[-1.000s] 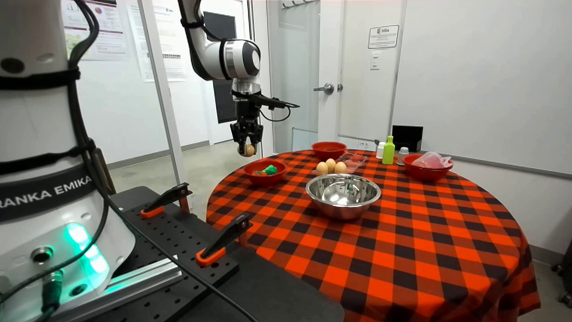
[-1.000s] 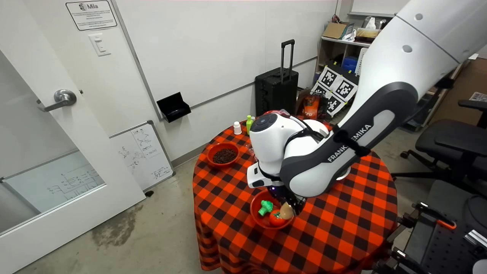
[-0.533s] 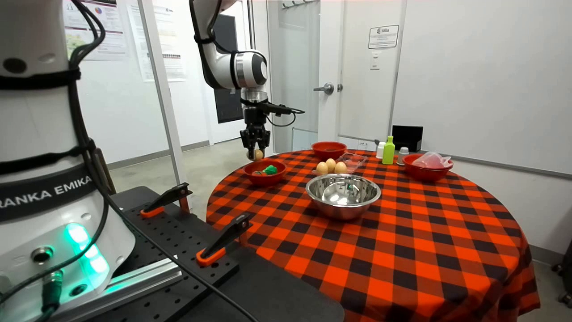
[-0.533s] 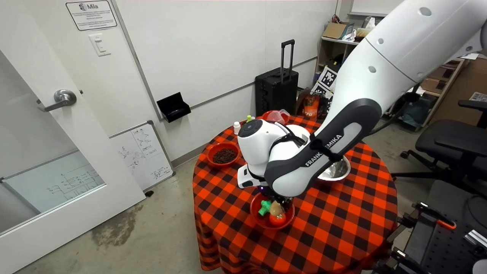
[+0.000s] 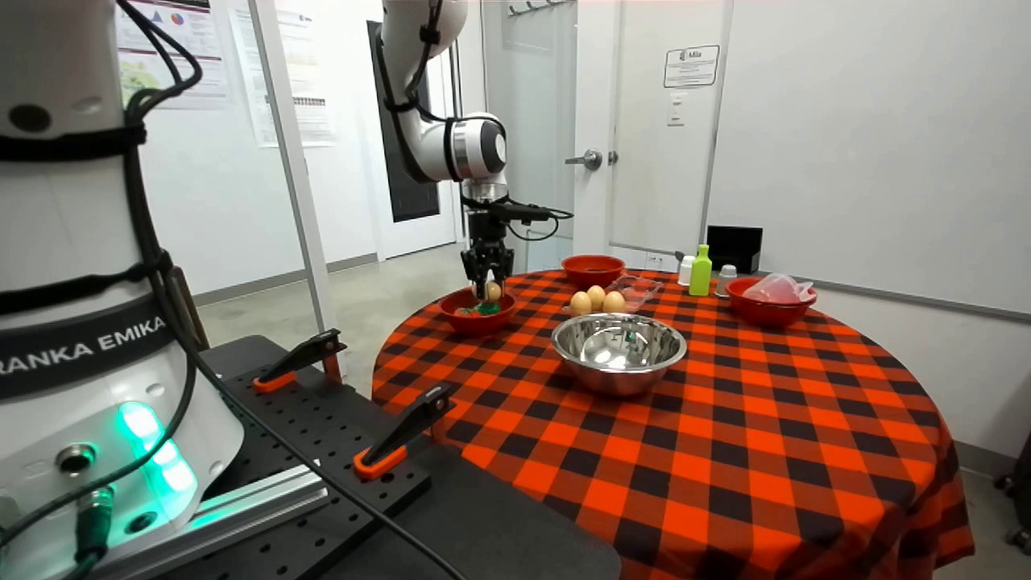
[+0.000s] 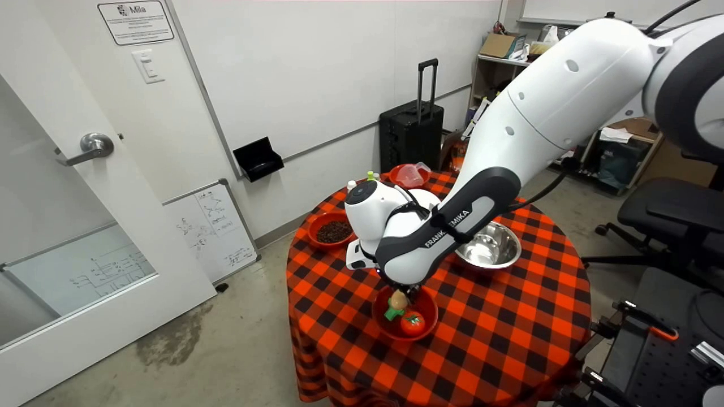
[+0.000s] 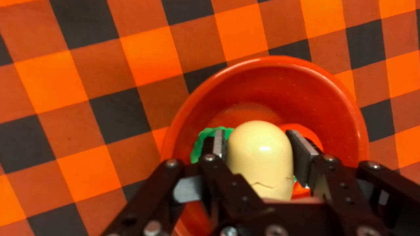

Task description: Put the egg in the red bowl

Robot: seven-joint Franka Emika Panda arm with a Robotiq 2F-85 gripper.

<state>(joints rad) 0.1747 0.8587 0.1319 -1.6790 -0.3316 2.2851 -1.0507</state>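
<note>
The hand (image 7: pixel 259 149) grasps the egg (image 7: pixel 261 159) above the red bowl (image 7: pixel 295 85), which contains broccoli (image 6: pixel 393 314) and a tomato (image 6: pixel 413 324). A steel bowl (image 5: pixel 619 382) stands apart on the desk (image 5: pixel 765 451).

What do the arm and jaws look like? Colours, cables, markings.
Rounded white arm with dark grey sections and white FRANKA EMIKA lettering, partly cut off. Black cables run along it, held by black straps; green lights glow on the base. Jaws: black jointed bars, silvery bolt heads, flat grey pads.
</note>
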